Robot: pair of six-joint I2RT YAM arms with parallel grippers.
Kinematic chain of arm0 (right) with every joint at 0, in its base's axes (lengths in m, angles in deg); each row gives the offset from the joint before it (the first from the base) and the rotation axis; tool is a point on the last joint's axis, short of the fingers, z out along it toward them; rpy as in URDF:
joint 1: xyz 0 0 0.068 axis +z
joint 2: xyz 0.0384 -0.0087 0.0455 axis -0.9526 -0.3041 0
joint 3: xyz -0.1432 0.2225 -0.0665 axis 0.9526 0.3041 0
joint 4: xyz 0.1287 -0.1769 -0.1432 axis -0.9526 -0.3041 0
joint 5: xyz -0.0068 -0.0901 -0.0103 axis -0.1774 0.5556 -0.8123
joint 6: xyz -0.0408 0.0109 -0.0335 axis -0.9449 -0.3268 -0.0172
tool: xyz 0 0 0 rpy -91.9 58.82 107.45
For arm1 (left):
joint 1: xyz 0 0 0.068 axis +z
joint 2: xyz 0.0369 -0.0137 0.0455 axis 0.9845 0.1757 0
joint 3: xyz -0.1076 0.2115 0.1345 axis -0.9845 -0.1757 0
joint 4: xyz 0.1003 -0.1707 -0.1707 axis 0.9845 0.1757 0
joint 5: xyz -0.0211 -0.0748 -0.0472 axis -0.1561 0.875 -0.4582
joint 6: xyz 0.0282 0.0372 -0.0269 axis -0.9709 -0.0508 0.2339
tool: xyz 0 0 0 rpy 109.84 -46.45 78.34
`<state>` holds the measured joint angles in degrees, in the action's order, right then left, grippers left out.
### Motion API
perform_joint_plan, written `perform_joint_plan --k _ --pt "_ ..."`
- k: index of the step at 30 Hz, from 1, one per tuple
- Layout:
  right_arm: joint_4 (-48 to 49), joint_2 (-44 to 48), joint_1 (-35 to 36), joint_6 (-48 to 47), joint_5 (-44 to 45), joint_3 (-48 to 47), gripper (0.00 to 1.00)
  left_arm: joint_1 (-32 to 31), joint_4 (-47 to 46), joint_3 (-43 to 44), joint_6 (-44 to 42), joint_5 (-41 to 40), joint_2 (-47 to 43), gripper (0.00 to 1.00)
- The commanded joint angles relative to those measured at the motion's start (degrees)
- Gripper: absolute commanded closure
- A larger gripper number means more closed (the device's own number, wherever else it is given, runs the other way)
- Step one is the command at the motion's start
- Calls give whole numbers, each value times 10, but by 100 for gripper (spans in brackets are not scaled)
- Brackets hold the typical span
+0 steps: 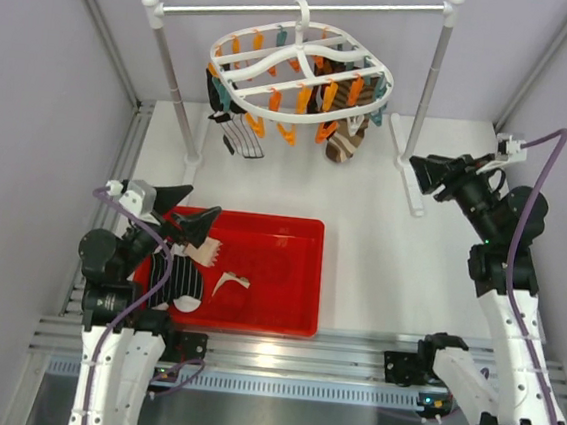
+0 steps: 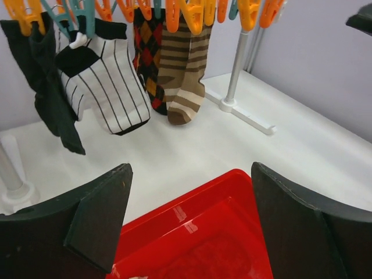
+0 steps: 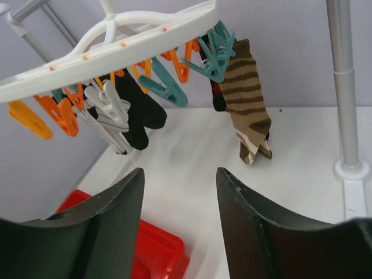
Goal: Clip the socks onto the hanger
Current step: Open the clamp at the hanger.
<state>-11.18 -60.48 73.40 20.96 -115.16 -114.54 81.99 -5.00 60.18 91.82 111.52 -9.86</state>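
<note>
The white hanger hangs by its hook from the rod, with orange and teal clips under it. A black sock, a white black-striped sock, a dark red diamond sock and a brown striped sock hang clipped. In the red tray lie a black striped sock with white toe, a beige-pink sock and a white sock. My left gripper is open and empty above the tray's left part. My right gripper is open and empty, right of the hanger.
The white rod rests on two posts. The right post and its foot stand just beside my right gripper. The left post stands at the back left. Grey walls close in both sides and the back. A metal rail runs along the near edge.
</note>
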Motion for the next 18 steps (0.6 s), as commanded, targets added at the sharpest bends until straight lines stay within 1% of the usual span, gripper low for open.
perform_joint_plan --k 1,2,5,7,8,12,18 --pt "84 -27 42 49 47 -52 50 -1 -123 -20 -24 59 24 13" --pt "88 -45 56 43 57 -59 51 -1 -137 -25 -26 72 37 13" --pt "102 -78 142 15 118 -85 51 -10 -178 -38 -51 90 65 14" --pt "109 -95 170 2 140 -94 52 -19 -184 -37 -75 90 78 14" --pt "117 -112 183 0 149 -102 54 -39 -184 -36 -101 89 90 14" --pt "124 -152 196 14 187 -122 58 -91 -187 -28 -150 75 114 14" --pt "143 -199 206 28 186 -147 59 -160 -196 -24 -198 46 143 14"
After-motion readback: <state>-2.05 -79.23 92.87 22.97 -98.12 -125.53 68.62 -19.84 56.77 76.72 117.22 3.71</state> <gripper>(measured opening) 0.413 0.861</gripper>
